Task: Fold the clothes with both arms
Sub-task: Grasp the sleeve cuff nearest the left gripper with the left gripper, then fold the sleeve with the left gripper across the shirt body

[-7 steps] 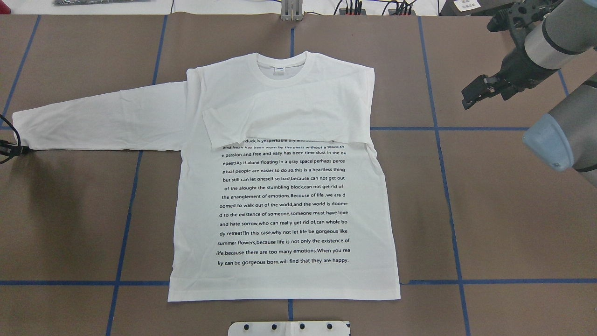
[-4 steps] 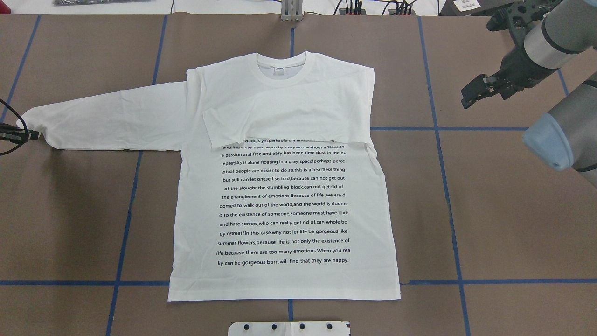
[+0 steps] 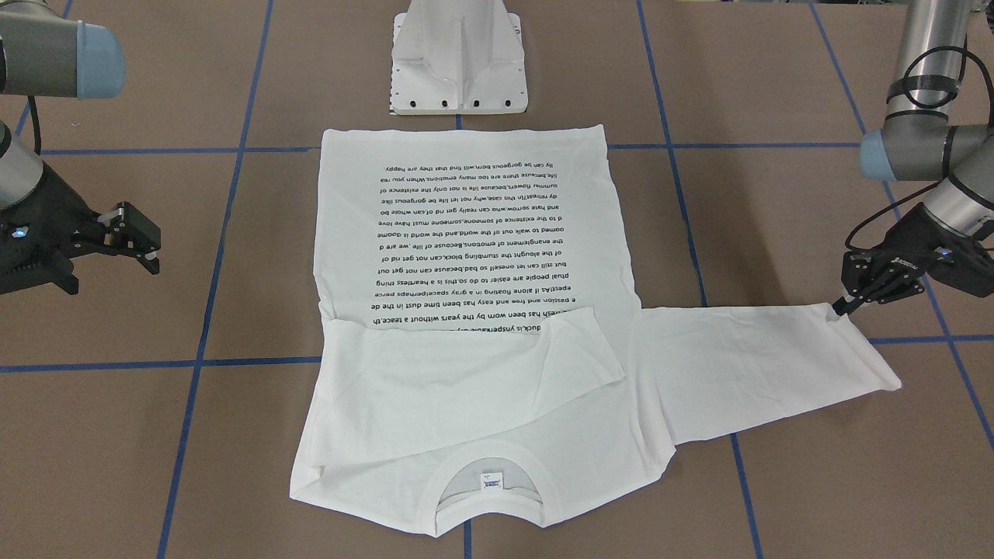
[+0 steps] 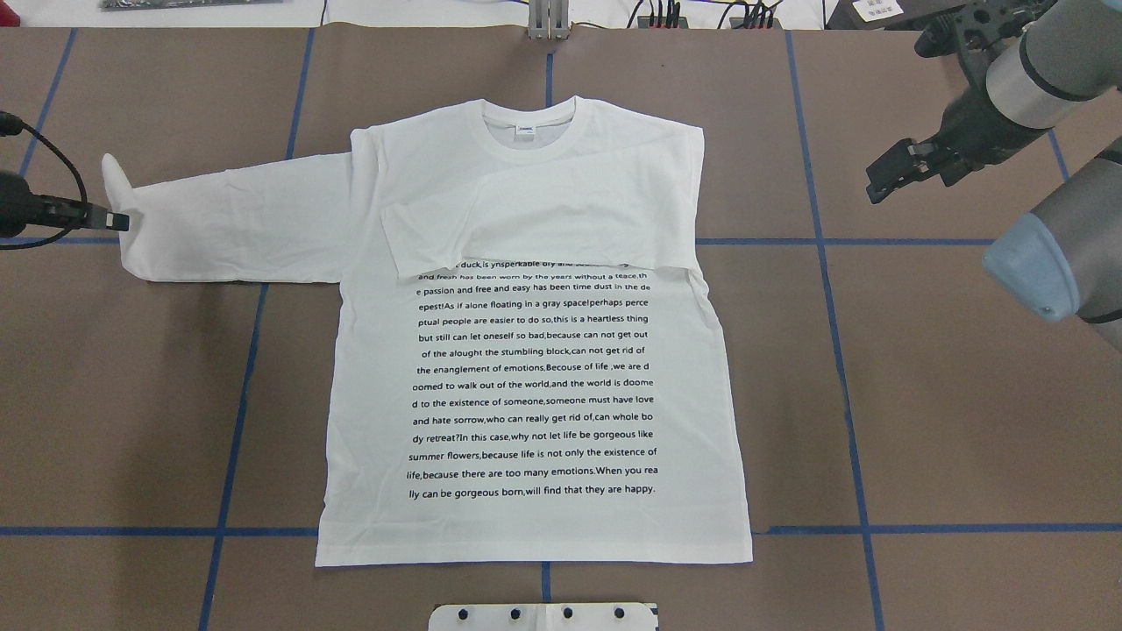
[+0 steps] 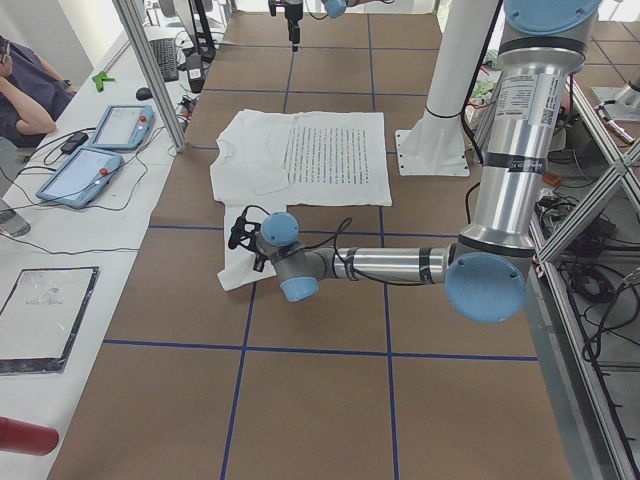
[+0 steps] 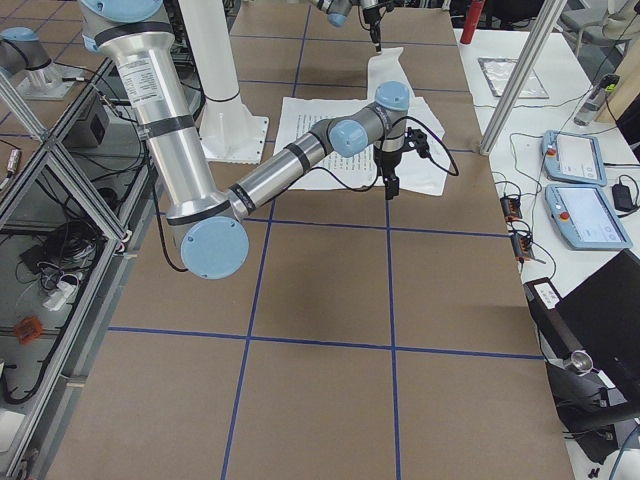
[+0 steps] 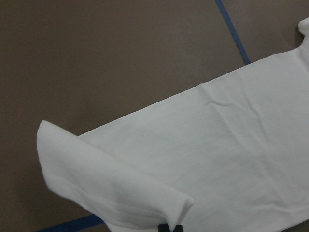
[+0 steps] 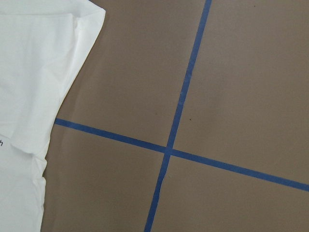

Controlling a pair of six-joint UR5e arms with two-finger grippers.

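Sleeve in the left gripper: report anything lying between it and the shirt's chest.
Nothing visible blocks it. The left gripper pinches the sleeve cuff; the other sleeve lies folded across the chest, the right gripper hangs well aside.

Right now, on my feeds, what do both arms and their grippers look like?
Both the left arm and right arm are silver-grey tubes with light blue joint caps and black bands. Black cables run along them. The left gripper and right gripper are black, two-fingered, each body showing a small blue light.
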